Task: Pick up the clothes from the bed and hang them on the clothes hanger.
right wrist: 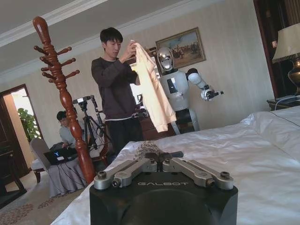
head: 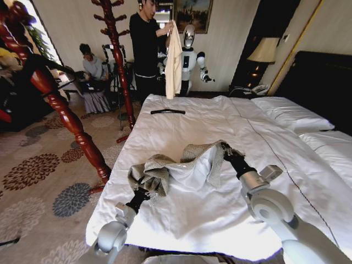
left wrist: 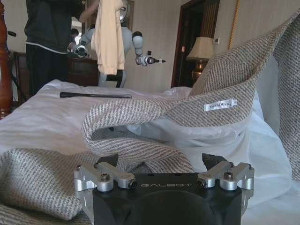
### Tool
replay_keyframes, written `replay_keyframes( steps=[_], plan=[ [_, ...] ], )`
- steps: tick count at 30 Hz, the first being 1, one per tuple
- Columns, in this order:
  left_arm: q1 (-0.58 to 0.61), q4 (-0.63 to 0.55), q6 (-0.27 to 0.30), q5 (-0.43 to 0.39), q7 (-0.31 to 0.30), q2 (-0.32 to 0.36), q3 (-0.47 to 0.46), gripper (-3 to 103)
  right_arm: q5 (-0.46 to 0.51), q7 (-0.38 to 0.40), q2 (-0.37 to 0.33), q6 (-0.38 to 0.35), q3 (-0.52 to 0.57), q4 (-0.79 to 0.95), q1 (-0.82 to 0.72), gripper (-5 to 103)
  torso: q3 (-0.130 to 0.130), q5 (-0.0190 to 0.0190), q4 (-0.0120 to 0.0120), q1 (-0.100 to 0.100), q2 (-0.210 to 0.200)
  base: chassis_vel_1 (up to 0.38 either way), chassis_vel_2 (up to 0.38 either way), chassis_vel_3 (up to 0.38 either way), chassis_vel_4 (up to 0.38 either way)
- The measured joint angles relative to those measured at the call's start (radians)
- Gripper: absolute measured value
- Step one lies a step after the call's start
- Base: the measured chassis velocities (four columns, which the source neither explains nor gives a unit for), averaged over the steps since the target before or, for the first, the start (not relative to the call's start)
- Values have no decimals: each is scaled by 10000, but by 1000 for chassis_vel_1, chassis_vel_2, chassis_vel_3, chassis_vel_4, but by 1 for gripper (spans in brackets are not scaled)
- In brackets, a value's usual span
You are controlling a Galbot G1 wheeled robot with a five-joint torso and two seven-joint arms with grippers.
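Gripping the jacket (head: 181,165) above the bed (head: 231,132), right gripper (head: 224,147) pinching tweed, left gripper's (head: 144,191) fingertips open beside folds, not gripping.

L gripper (head: 144,193) fingertips are open beside jacket (head: 165,168) folds; jacket sleeves are hiding in the bunch; bed (head: 264,143) is running off the head view's right edge.

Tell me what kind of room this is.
Most likely a hotel bedroom: a wide bed with white duvet and pillows, a bedside lamp, patterned floral carpet and a framed painting. A wooden coat stand stands beside the bed.
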Motion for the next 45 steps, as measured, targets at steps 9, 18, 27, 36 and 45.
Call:
replay_keyframes(
  steps=[9, 18, 27, 36, 45],
  plan=[
    [-165, 449, 641, -31, -720, -1001, 466, 100, 2, -4, 19, 0, -39, -49, 53, 1, 0, 0, 1, 0, 0, 0, 0, 0, 0],
    [-639, 890, 1055, -558, -1240, -1372, 580, 97, 11, -6, 27, 1, -64, -99, 67, 1, 1, 0, 1, 0, 0, 0, 0, 0, 0],
    [-1425, 1479, 1095, -700, -1263, -1482, 698, 64, 24, 1, 21, 1, -59, -131, 48, 1, 1, -2, 1, 0, 0, 0, 0, 0, 0],
    [-1458, 1199, 1082, -1094, -1212, -1387, 593, 32, 26, 18, 45, 0, -20, -168, 35, 1, 1, -2, 1, 0, 0, 0, 0, 0, 0],
    [-1445, 573, 1058, -1776, -1093, -930, 300, 1, 42, 45, 82, -2, 12, -219, 108, 1, 1, -3, 1, 0, 0, 0, 0, 0, 0]
  ],
)
